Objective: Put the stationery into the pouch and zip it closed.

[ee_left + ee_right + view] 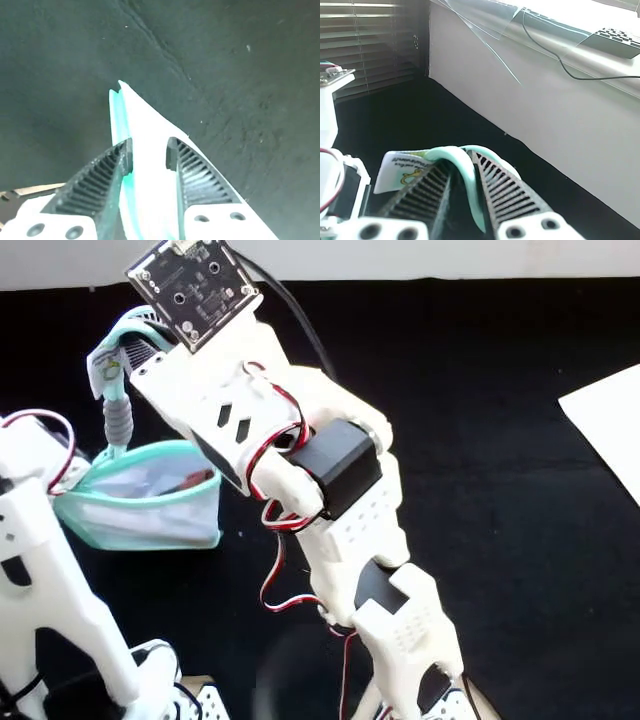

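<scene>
Clamping tight on one edge of the open teal pouch, our left end effector holds it at the black surface's left, stationery inside, while our right end effector pinches its strap.

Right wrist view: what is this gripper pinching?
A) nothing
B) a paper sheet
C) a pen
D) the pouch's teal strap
D: the right gripper is shut on the teal strap, whose loop curls over the fingertips beside its tag.
</scene>
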{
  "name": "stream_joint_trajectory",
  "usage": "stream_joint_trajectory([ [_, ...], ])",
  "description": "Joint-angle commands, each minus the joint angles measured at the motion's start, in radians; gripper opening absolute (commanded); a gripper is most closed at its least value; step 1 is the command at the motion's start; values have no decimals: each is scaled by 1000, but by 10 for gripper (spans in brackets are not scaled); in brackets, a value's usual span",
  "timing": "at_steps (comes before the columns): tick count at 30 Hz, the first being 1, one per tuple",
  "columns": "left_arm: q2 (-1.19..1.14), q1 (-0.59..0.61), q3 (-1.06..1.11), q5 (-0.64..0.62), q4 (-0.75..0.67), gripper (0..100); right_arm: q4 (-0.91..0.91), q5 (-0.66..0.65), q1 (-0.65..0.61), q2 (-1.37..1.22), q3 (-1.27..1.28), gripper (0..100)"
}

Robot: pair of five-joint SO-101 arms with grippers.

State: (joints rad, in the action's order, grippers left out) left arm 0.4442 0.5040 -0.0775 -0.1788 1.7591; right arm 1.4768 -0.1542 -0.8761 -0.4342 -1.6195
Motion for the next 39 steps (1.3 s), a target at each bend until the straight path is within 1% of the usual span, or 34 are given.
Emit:
stream_joint_trajectory([
  [1,4,-33,4,14,8,133,-27,12,8,5,2,7],
  [7,4,-133,-4,12,8,127,-27,12,7,5,2,7],
  [9,1,-168,-5,14,8,66,-27,12,7,5,2,7],
  [10,-2,-179,-7,18,8,11,-27,12,7,5,2,7],
  [14,-4,-180,-7,21,8,6,-25,12,10,5,2,7],
  [16,-4,-153,-8,40,6,6,-1,12,12,5,1,7],
  [21,-4,-54,-7,49,2,6,134,8,15,10,-8,7],
  [23,-4,-22,-7,52,0,6,177,8,35,13,-8,7],
  [28,-4,50,-7,80,-40,6,203,9,159,16,-10,7],
  [32,-4,128,-5,78,-87,6,286,6,257,22,-84,7],
  [34,-5,157,-5,78,-106,6,286,6,315,25,-119,7],
  [39,-5,205,2,78,-132,6,286,6,407,25,-134,7],
])
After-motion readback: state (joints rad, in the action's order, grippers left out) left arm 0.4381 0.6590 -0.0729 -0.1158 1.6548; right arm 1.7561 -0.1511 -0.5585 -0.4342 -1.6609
